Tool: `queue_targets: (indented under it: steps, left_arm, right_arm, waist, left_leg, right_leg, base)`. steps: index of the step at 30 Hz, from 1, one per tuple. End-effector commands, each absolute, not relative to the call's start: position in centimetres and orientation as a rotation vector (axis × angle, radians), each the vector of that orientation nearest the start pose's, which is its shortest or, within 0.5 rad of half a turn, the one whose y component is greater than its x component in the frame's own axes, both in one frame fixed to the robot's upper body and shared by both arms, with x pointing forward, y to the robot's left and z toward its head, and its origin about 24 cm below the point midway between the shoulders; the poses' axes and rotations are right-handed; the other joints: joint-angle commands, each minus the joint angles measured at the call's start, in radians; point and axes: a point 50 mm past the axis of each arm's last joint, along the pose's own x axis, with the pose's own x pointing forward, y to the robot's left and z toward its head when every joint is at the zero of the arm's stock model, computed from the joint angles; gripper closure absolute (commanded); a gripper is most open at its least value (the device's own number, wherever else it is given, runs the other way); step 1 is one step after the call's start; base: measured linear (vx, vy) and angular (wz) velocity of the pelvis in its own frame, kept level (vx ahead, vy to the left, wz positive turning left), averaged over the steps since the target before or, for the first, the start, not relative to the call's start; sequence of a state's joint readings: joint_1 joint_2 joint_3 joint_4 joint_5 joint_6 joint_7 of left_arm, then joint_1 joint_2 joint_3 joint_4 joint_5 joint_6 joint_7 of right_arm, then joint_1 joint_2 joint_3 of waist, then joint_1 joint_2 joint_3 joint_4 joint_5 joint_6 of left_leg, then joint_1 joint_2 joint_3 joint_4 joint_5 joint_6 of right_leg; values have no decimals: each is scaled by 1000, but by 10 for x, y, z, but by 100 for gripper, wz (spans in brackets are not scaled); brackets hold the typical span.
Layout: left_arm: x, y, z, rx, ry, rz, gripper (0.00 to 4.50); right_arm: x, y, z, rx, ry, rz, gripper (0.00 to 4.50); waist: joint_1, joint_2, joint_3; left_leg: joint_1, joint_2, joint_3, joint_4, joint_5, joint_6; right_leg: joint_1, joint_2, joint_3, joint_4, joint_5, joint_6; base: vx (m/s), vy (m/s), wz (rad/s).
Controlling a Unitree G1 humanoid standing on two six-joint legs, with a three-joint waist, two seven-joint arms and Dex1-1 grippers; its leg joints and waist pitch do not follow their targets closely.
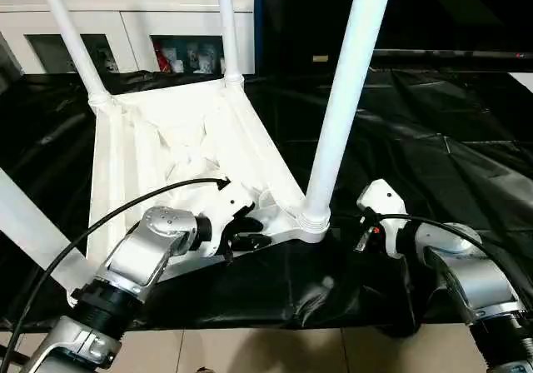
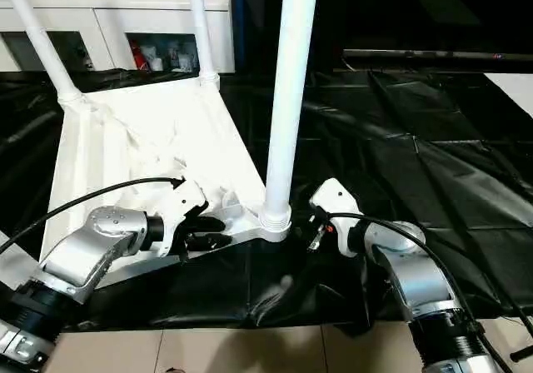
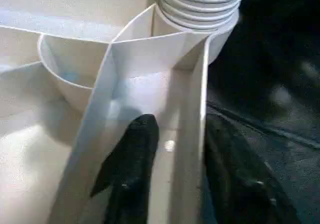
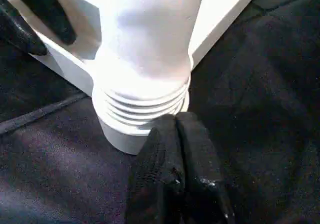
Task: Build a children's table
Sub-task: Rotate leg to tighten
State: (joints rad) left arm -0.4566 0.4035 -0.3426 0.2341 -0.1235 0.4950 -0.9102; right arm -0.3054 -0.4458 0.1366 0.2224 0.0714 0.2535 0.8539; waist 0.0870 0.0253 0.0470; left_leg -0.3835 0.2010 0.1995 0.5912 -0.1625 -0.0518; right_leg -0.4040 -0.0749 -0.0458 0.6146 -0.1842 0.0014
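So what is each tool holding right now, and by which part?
The left tool straddles the tabletop's edge wall by the near leg. The right tool is shut, holding nothing.

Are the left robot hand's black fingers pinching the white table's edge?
Not yet: in the left wrist view the fingers straddle the tabletop side wall, one each side, still closing.

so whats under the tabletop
The upside-down tabletop lies on a black cloth, which shows all around it. Whatever is directly beneath the tabletop is covered, so I cannot tell.
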Motion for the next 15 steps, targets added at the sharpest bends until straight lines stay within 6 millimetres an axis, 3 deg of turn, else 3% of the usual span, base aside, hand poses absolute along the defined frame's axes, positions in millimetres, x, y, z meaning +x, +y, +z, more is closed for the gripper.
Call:
queue_targets:
  steps: [1, 2, 11, 12, 15]
  left_arm:
    - [299, 124, 51, 288, 546, -1082, 319]
    - [299, 124, 50, 287, 547, -1081, 344]
    - [297, 124, 47, 288, 563, -1111, 409]
    - [297, 124, 47, 288, 562, -1110, 425]
    - [298, 123, 49, 277, 531, -1113, 437]
  right_arm:
    - [290, -172, 51, -310, 352, 903, 450]
    - [290, -172, 51, -310, 351, 903, 450]
    - [291, -174, 51, -315, 350, 901, 450]
    - [290, -174, 52, -311, 349, 906, 423]
    - [287, -177, 55, -268, 319, 950, 411]
  waist:
    - [3, -4, -60]
    - [3, -4, -60]
    - [2, -3, -60]
    - [2, -3, -61]
    - [2, -3, -60]
  left_leg:
    - [21, 24, -21, -68, -279, 1]
    - [21, 24, -21, -69, -283, 1]
    - [21, 24, -21, -69, -285, -1]
    - [21, 24, -21, -69, -285, -1]
    - [22, 25, -21, -69, -295, 4]
  right_leg:
    - [40, -55, 34, -84, -264, -180]
    - [40, -55, 34, -84, -270, -178]
    - [40, -55, 35, -85, -271, -176]
    - [40, -55, 35, -85, -268, -177]
    - [39, -55, 34, -87, -269, -182]
  base:
    - [0, 0, 0]
    - [0, 0, 0]
    - [0, 0, 0]
    - [0, 0, 0]
    - [0, 0, 0]
